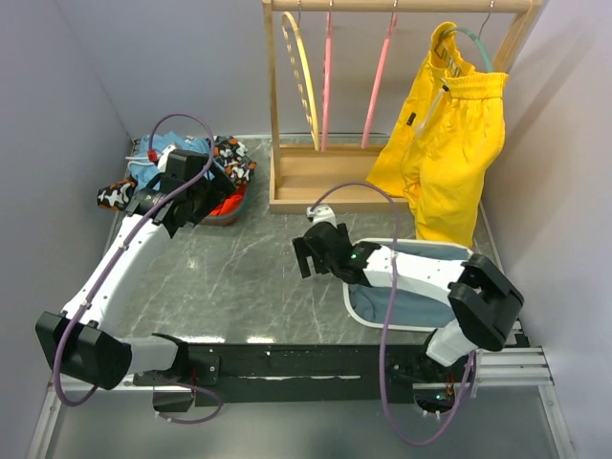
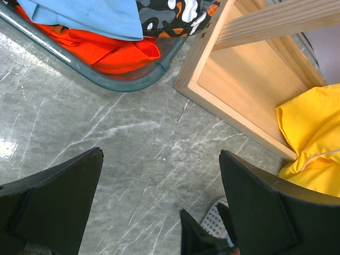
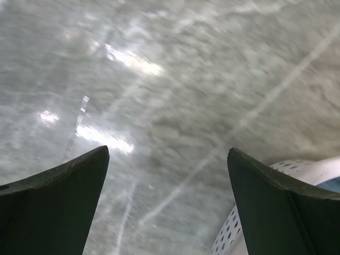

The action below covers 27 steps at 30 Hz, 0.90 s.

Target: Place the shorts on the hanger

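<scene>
Sky-blue shorts (image 2: pixel 90 13) lie bunched in a grey-rimmed bin (image 2: pixel 122 85) at the far left of the marble counter (image 2: pixel 133 133), on top of an orange garment (image 2: pixel 117 53) and beside a patterned one (image 2: pixel 170 13). The left gripper (image 2: pixel 159 153) hangs over bare counter just beside the bin, jaws spread wide and holding nothing. The right gripper (image 3: pixel 168 150), also wide open and empty, hovers mid-counter near a white perforated basket (image 3: pixel 234 234). The pink hanger (image 1: pixel 328 86) hangs from the wooden rack (image 1: pixel 316 177), next to a yellow hanger (image 1: pixel 304 76).

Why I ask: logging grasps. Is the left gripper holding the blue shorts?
No, the left gripper is open with nothing between its fingers; the shorts lie in the bin.
</scene>
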{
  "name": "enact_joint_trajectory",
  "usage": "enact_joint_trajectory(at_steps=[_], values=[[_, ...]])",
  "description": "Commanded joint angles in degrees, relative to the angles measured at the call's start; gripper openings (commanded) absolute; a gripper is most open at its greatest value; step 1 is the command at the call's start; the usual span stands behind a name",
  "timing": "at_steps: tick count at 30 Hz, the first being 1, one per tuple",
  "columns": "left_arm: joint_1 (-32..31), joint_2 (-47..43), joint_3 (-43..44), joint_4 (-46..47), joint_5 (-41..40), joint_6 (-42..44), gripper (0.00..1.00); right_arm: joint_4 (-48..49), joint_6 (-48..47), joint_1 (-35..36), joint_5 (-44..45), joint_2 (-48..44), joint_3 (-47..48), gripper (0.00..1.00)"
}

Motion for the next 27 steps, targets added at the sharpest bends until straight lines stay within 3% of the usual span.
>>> enact_joint_trajectory(at_steps=[1,8,14,20,27], values=[[0.25,1.25,-0.35,2.0,-1.76,0.03,0.96,-0.05,2.72,-0.79,-0.17,-6.03,-3.85,1.0],[0.77,4.5,1.41,0.43,-7.28,-1.46,0.97,-0.84,3.86,-0.79,0.36,-12.18,-6.93,1.0],[5.78,11.07,7.73,-0.55,-14.58,-3.22,0.99,-0.58,4.04,1.23,-1.84,-16.94,-4.13,1.0],[6.84,26.34,22.75,-2.37,-21.97,0.82,0.78,-0.23,4.12,3.87,-2.37,-19.93,-2.1,1.0],[6.75,42.37,38.12,-2.47,-26.2,3.45,0.73,0.91,3.95,4.05,-3.51,-21.69,-2.89,1.0]])
